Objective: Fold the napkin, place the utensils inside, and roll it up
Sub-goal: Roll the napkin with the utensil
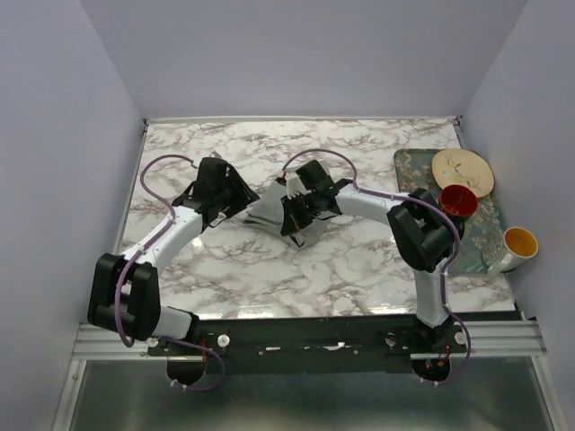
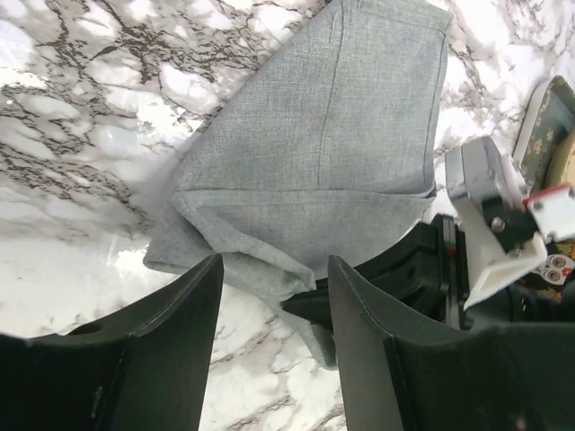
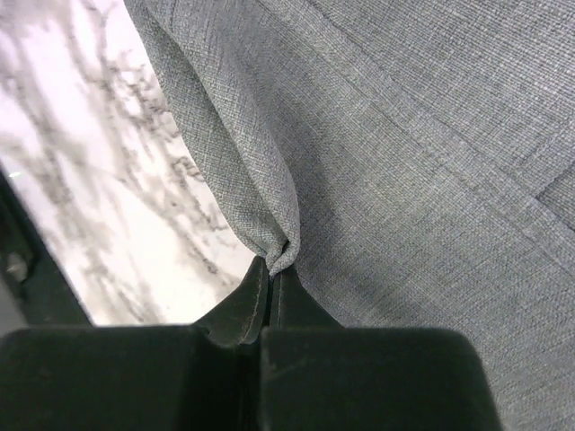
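The grey-green napkin point(image 1: 266, 212) lies folded and rumpled on the marble table's middle. In the left wrist view the napkin point(image 2: 332, 153) shows a folded layer and a bunched near edge. My left gripper point(image 2: 274, 305) stands open just short of that edge, with nothing between its fingers point(image 2: 193, 332). My right gripper point(image 3: 274, 268) is shut on a pinched fold of the napkin point(image 3: 431, 162), lifting it slightly off the marble. From above, the left gripper point(image 1: 239, 203) and the right gripper point(image 1: 289, 223) flank the cloth. The utensils are out of view.
A floral-patterned grey tray point(image 1: 409, 166) sits at the table's right edge. It holds a cream plate point(image 1: 463, 171), a red cup point(image 1: 456, 199) and a white mug with a yellow inside point(image 1: 519, 242). The right arm's body point(image 2: 490, 206) crowds the left wrist view.
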Available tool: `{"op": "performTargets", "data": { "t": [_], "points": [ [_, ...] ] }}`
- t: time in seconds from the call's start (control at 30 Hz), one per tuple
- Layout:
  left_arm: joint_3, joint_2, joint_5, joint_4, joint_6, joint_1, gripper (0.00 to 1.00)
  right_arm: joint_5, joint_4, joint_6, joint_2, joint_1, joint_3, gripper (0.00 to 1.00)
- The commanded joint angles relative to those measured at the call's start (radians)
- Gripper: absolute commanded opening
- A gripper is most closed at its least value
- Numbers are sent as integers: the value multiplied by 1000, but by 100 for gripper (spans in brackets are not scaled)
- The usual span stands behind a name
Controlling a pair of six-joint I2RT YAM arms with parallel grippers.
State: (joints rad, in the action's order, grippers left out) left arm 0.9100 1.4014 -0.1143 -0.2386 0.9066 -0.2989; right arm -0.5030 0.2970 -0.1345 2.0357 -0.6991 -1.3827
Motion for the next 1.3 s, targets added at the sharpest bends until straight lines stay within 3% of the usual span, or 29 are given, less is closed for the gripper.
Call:
{"op": "performTargets", "data": {
  "t": [0.0, 0.27, 0.6, 0.8, 1.0, 1.27],
  "points": [
    [-37, -54, 7, -90, -81, 4, 58, -303, 4, -27, 61, 59, -22, 1],
    [-65, -76, -56, -140, 28, -29, 66, -431, 5, -99, 173, 93, -82, 1],
    [-48, -41, -35, -133, -5, -66, 67, -267, 51, -62, 139, 96, -79, 0],
    [-117, -12, -131, -15, 46, -97, 66, -131, 57, -30, 60, 92, -56, 0],
    [-155, -12, -108, 62, 185, -97, 83, -89, 94, -7, 52, 78, -79, 0],
    [-143, 97, -142, 136, 328, -100, 87, -88, 82, -19, 63, 69, -72, 1]
  ]
}}
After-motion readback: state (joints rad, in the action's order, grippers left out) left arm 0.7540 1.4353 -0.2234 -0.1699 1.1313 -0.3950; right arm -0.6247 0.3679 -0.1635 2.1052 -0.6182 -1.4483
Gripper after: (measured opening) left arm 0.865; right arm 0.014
